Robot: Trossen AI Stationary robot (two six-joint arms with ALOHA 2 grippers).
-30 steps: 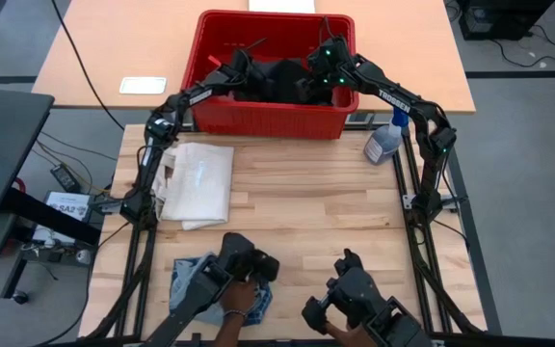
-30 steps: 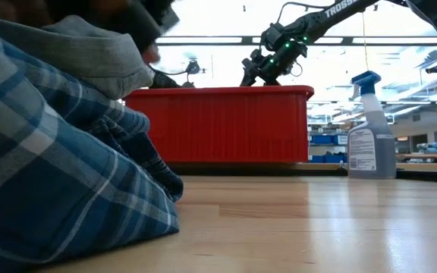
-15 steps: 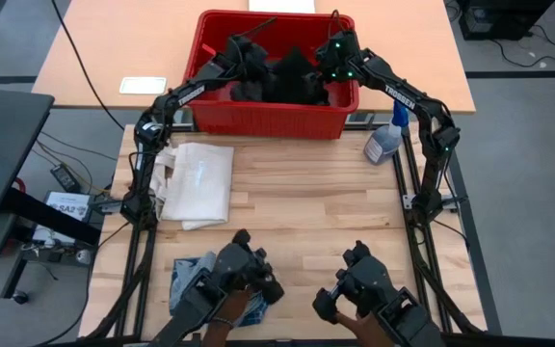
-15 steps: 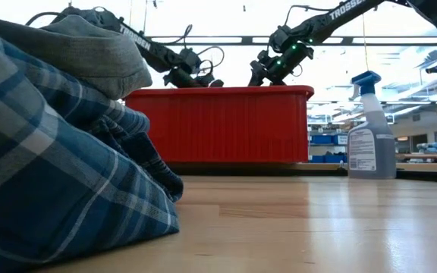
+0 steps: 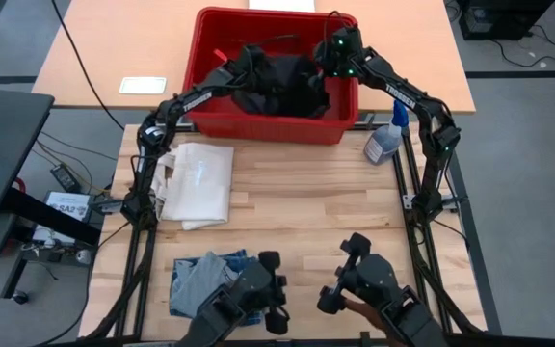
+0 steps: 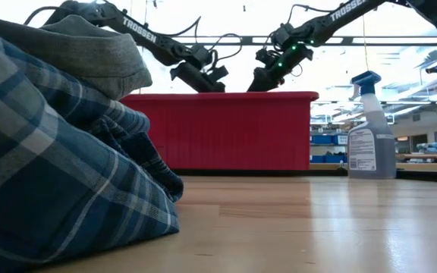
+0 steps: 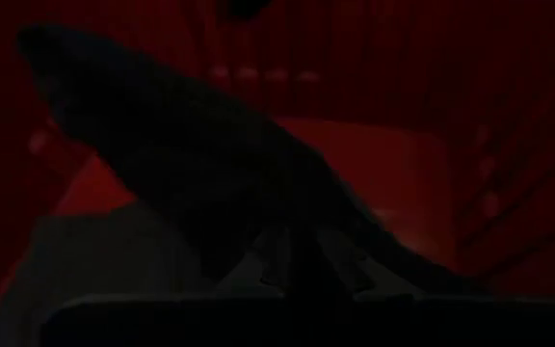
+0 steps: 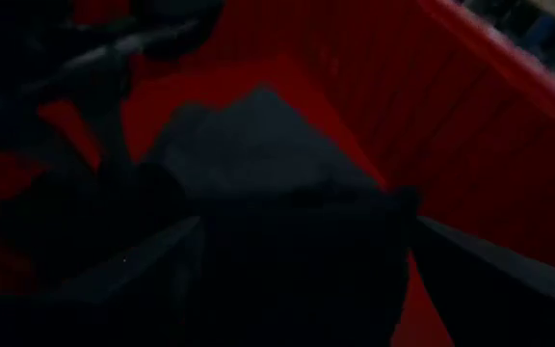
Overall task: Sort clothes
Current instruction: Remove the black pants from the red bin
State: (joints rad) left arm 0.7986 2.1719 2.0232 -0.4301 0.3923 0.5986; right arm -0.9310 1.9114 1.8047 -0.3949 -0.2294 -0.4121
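Two arms noted over red bin (image 5: 268, 127): left gripper (image 5: 246, 69) clamped on black fabric (image 5: 287, 85), right gripper (image 5: 328, 69) gaping wide just beside that heap. Judged best to raise straight up until trailing cloth cleared the rim, avoiding any snag on the wall. Noted bare table (image 5: 306, 212) mid-way for laying down, with plaid cloth (image 6: 51, 197) and grey cloth (image 6: 89, 45) at the near edge, white tote (image 5: 200, 178) left, spray bottle (image 5: 385, 143) right.

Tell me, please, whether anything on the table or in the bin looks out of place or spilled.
Nothing stands out: the black fabric is in the red bin, and the spray bottle stands upright.
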